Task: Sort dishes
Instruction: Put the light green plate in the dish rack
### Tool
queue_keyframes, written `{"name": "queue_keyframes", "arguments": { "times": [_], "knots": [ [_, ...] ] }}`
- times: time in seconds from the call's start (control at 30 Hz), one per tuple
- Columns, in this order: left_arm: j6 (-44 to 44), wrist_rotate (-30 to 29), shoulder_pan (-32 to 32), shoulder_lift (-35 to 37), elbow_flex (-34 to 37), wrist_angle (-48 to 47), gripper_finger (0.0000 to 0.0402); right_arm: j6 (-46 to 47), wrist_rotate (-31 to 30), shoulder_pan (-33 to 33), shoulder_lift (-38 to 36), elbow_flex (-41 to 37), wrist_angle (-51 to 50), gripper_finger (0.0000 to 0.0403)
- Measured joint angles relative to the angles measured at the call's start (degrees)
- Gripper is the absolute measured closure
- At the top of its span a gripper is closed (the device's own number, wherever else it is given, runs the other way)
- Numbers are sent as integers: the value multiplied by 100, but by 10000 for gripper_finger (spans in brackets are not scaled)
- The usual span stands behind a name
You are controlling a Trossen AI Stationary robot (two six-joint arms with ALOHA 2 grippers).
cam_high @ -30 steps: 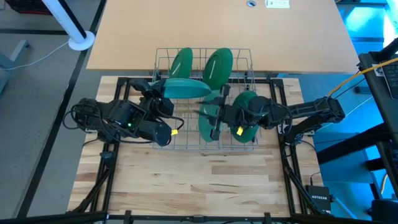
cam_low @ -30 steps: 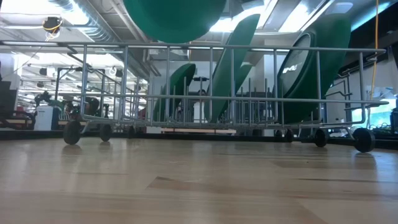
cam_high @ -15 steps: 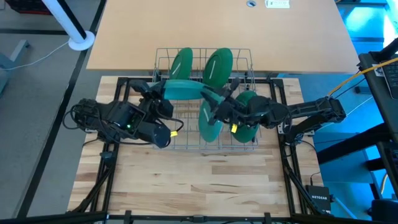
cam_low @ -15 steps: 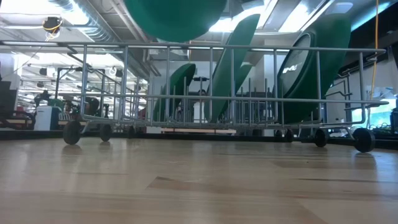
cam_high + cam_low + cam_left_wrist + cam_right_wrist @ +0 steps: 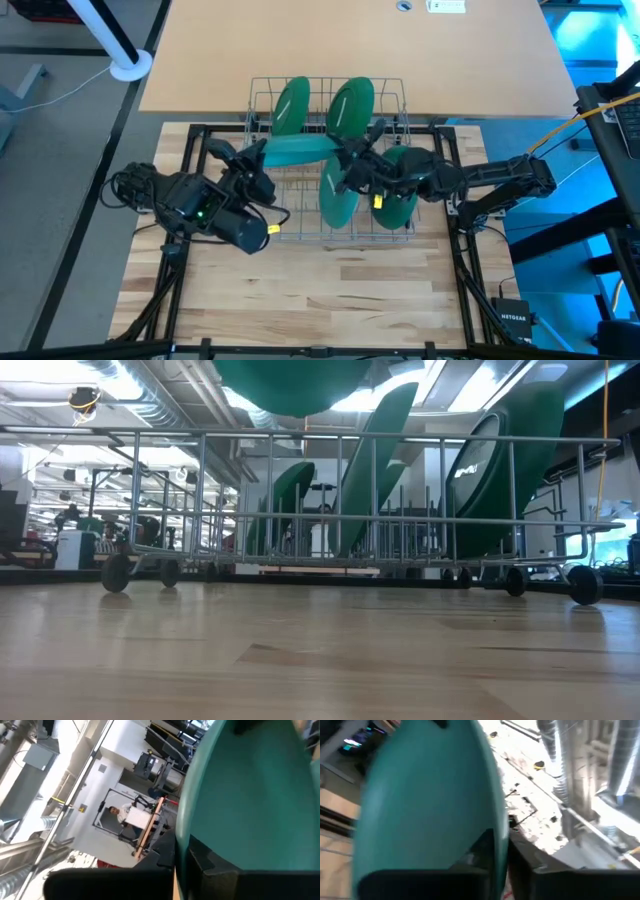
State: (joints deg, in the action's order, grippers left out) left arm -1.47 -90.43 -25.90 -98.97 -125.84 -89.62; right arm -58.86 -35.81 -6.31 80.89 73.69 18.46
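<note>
A teal plate (image 5: 300, 150) is held on edge above the wire rack (image 5: 262, 215), with my left gripper (image 5: 257, 156) shut on its left rim and my right gripper (image 5: 347, 160) shut on its right rim. In the low view its lower edge shows above the rack's top rail. Two dark green plates (image 5: 292, 103) (image 5: 350, 105) stand on edge in the rack's far slots. Another green plate (image 5: 337, 198) stands on edge in the near middle. One more (image 5: 402, 198) stands under my right arm. My left gripper pinches the teal plate's left rim (image 5: 186, 836) between its two fingers, one on each face. The fingers come level from the table's left. The plate is clear of the rack, on edge. My right gripper has the plate's right rim (image 5: 496, 836) between its two fingers, one finger (image 5: 479, 851) on the plate's face, the other behind the rim. It comes about level from the table's right.
The rack stands on small wheels (image 5: 585, 585) on the wooden table (image 5: 320, 290), its far half over a tan board (image 5: 350, 40). Bare wood lies toward the near edge. Cables hang by both arm bases.
My right gripper has rolled about its own axis and gone toward the far edge, up to the teal plate's right rim. My left arm has swung a little, and the plate has shifted slightly toward the table's right, staying on edge above the rack.
</note>
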Motion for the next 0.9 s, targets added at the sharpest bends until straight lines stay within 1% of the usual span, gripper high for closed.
{"name": "queue_keyframes", "arguments": {
  "times": [0.03, 0.07, 0.2, 0.33, 0.47, 0.6, 0.67, 0.77, 0.83, 0.87, 0.9],
  "knots": [
    [-38, 4, -38, -3, 0, 18, 399, -123, -3, 0, -6, 13, 40, 376],
    [-101, 18, -78, -4, 0, 18, 395, -260, 39, 0, -14, 18, 61, 384],
    [-488, 313, -242, -3, 0, -21, 370, -690, 89, -4, -9, 7, 164, 378],
    [-1121, 895, -420, 8, 0, -59, 341, -1336, 247, -4, -15, 4, 120, 386],
    [-2059, 1471, -661, 10, 0, -81, 317, -1522, 876, 104, -16, 3, -264, 386],
    [-2686, 1925, -927, 10, 0, -78, 299, -1518, 1529, 324, -14, 3, -582, 386],
    [-2923, 2099, -1043, 8, 0, -74, 292, -1511, 1877, 425, -3, 0, -603, 386],
    [-3132, 2456, -1200, 8, 0, 19, 284, -1567, 2574, 596, 5, -4, -640, 386],
    [-3238, 2651, -1297, -3, -5, 77, 281, -1823, 2752, 714, 44, -46, -948, 387],
    [-3279, 2756, -1339, -3, -4, 100, 280, -1915, 2977, 771, 108, -60, -1039, 387],
    [-3311, 2813, -1381, -2, -4, 121, 280, -2109, 3011, 808, 156, -61, -1070, 387]
  ]
}}
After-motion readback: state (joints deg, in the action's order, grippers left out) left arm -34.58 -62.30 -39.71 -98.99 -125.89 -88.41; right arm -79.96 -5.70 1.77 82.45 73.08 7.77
